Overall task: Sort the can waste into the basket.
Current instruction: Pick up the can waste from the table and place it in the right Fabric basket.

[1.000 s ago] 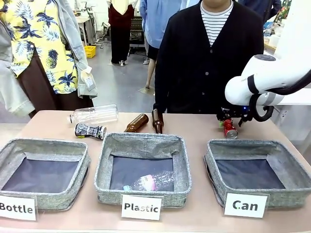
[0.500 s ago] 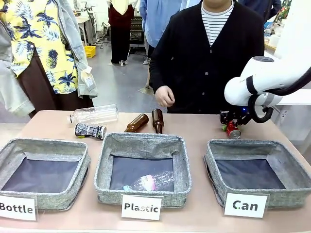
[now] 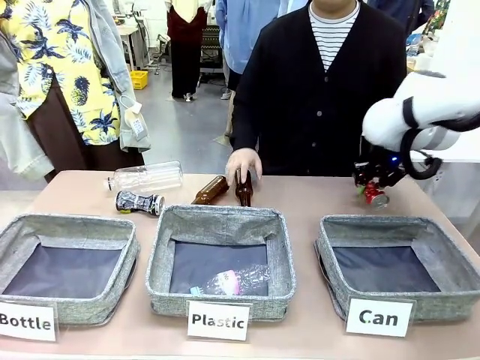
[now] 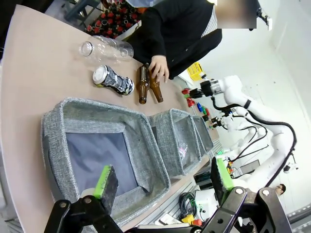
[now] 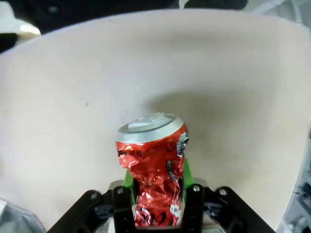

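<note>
Your right pincer (image 3: 375, 192) is clamped tight on the red can (image 3: 376, 198). The crushed body is squeezed between the green pads, and the can looks just clear of the table (image 3: 300, 199). You are at the carry step. The Can basket (image 3: 373, 222) sits just below that pincer, on its near side. Bring the can over the dark lining, then let go. Your left pincer (image 4: 164, 177) stands wide open and empty off to the side of the Bottle basket (image 4: 58, 121).

Count:
- Two cans; the black patterned can (image 3: 139, 202) lies far off to the right pincer's left.
- Two brown bottles (image 3: 211, 190).
- Two clear plastic bottles (image 3: 146, 177), one lying in the middle basket.
- Three baskets.
</note>
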Controlling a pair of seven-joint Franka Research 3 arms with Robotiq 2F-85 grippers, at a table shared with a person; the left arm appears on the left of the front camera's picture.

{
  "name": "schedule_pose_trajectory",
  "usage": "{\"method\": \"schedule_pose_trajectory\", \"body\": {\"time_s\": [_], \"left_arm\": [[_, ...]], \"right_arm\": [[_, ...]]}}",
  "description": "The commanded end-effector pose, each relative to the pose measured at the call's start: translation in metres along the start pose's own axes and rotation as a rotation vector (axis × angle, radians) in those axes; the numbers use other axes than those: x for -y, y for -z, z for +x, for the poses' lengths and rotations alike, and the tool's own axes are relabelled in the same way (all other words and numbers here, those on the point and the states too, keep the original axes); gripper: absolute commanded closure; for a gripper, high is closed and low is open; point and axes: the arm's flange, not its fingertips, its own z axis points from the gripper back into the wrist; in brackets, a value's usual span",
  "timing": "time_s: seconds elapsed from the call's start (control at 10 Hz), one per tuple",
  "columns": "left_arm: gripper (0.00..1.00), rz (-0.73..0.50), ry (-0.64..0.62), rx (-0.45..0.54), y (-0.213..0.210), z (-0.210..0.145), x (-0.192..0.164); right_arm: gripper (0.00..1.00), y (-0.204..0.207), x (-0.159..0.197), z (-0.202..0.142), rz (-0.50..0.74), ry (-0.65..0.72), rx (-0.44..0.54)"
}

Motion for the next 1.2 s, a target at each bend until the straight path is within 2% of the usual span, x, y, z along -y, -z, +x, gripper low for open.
{"method": "schedule_pose_trajectory", "body": {"time_s": [0.0,0.2,0.3,0.4,0.5,0.6,0.7,1.0,1.1], "left_arm": [[0.0,-0.019,0.022,0.023,0.001,0.0,0.0],[0.0,-0.019,0.022,0.023,0.001,0.0,0.0],[0.0,-0.019,0.022,0.023,0.001,0.0,0.0],[0.0,-0.019,0.022,0.023,0.001,0.0,0.0],[0.0,-0.019,0.022,0.023,0.001,0.0,0.0],[0.0,-0.019,0.022,0.023,0.001,0.0,0.0],[0.0,-0.019,0.022,0.023,0.001,0.0,0.0],[0.0,-0.019,0.022,0.023,0.001,0.0,0.0],[0.0,-0.019,0.022,0.023,0.001,0.0,0.0]], "right_arm": [[1.0,-0.065,0.023,-0.055,0.139,-0.114,0.01],[1.0,-0.12,0.037,-0.109,0.28,-0.394,0.062],[1.0,-0.128,0.042,-0.121,0.374,-0.569,0.021],[1.0,-0.128,0.045,-0.137,0.416,-0.778,-0.075],[1.0,-0.124,0.047,-0.154,0.407,-0.954,-0.167],[1.0,-0.12,0.046,-0.169,0.396,-1.125,-0.19],[1.0,-0.115,0.044,-0.178,0.343,-1.242,-0.19],[1.0,-0.103,0.041,-0.189,0.316,-1.361,-0.144],[0.46,-0.103,0.039,-0.188,0.32,-1.367,-0.142]]}}
